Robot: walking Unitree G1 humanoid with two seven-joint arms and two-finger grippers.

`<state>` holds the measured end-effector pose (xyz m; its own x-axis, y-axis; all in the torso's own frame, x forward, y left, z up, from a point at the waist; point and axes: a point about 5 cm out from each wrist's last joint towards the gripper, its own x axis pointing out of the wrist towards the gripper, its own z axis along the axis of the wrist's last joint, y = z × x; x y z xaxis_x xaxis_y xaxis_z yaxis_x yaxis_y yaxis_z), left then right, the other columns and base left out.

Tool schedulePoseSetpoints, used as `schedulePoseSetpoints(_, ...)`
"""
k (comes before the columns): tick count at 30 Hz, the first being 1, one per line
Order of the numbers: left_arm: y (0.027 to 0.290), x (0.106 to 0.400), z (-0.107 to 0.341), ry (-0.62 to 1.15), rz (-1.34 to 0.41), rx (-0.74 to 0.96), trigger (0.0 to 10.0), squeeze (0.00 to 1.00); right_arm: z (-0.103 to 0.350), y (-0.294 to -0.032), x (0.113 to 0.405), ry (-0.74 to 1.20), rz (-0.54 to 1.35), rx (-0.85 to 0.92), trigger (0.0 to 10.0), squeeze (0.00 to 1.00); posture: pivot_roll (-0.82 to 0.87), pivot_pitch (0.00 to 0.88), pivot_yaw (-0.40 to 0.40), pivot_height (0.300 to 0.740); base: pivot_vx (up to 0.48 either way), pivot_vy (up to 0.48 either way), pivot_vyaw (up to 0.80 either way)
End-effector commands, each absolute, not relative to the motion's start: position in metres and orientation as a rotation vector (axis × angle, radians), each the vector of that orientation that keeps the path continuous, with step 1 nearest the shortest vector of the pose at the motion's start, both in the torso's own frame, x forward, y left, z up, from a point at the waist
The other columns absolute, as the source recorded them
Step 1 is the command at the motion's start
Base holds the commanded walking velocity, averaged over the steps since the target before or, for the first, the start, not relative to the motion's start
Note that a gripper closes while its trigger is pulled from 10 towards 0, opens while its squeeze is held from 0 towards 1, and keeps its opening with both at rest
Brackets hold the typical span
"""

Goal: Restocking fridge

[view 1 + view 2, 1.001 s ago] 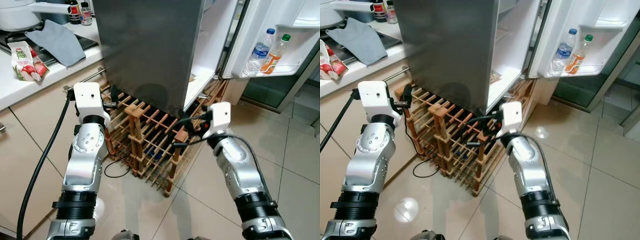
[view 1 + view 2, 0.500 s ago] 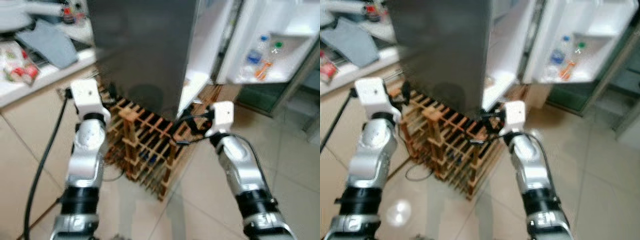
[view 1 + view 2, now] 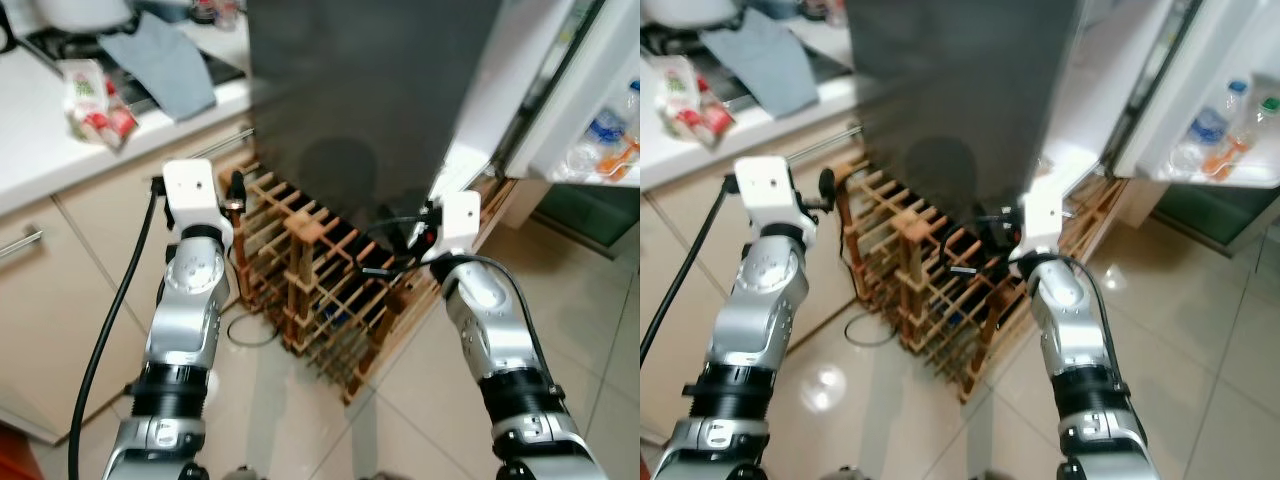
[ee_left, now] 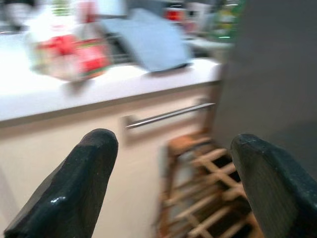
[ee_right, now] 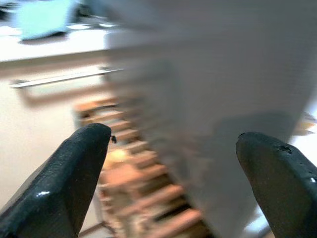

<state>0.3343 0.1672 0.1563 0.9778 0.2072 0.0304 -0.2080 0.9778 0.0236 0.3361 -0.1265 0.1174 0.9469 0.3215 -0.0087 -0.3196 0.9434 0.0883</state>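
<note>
While both arms are held forward and low, the fridge [image 3: 370, 90] rises upright ahead of and above the two grippers, its grey side wall facing the camera and its long axis vertical, with the open door [image 3: 590, 100] swung out beyond and to the right of the right gripper [image 3: 388, 240]. The left gripper [image 4: 173, 188] has its fingers spread wide with nothing between them, and the right gripper's fingers are likewise spread and empty in its wrist view. A wooden rack [image 3: 320, 280] sits on the floor just below and between the two grippers. Compared with a second ago, the whole scene has shifted rightward, so the camera has turned: more of the worktop [image 3: 40, 140] to the left of the left gripper shows, with a packet [image 3: 92, 100] and a grey cloth [image 3: 160, 65] on it. The door is cut off at the frame edge, and the bottles [image 3: 605, 135] in its shelf are blurred; both wrist views are smeared by motion.
</note>
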Motion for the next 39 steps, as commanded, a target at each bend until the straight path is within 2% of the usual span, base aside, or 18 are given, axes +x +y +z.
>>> schedulePoseSetpoints(1, 0.163, 0.335, 0.158, -0.037, 0.219, 0.036, 10.0, 0.00, 0.121, -0.128, 0.337, 0.008, 0.335, 0.076, 10.0, 0.18, -0.05, 0.000, -0.058, 0.740, 0.000, 0.000, 0.47)
schedulePoseSetpoints(22, 0.157, 0.340, 0.160, -0.044, 0.223, 0.050, 10.0, 0.00, 0.129, -0.121, 0.343, -0.013, 0.393, 0.117, 10.0, 0.19, -0.04, 0.000, -0.057, 0.740, 0.000, 0.000, 0.45)
schedulePoseSetpoints(28, 0.160, 0.338, 0.159, -0.028, 0.258, 0.024, 10.0, 0.00, 0.130, -0.115, 0.344, -0.014, 0.434, 0.093, 10.0, 0.19, -0.03, 0.000, -0.059, 0.740, 0.416, -0.124, 0.42)
schedulePoseSetpoints(30, 0.159, 0.338, 0.160, -0.031, 0.265, 0.015, 10.0, 0.00, 0.130, -0.113, 0.345, -0.007, 0.428, 0.074, 10.0, 0.15, -0.02, 0.000, -0.068, 0.740, 0.433, 0.000, 0.22)
schedulePoseSetpoints(36, 0.160, 0.337, 0.158, -0.026, 0.274, 0.004, 10.0, 0.00, 0.131, -0.115, 0.346, -0.009, 0.428, 0.084, 10.0, 0.17, -0.02, 0.000, -0.077, 0.740, 0.444, 0.000, 0.09)
schedulePoseSetpoints(39, 0.159, 0.336, 0.158, -0.046, 0.273, -0.090, 10.0, 0.00, 0.131, -0.117, 0.346, -0.007, 0.423, 0.081, 10.0, 0.18, -0.02, 0.000, -0.078, 0.740, 0.454, 0.000, 0.49)
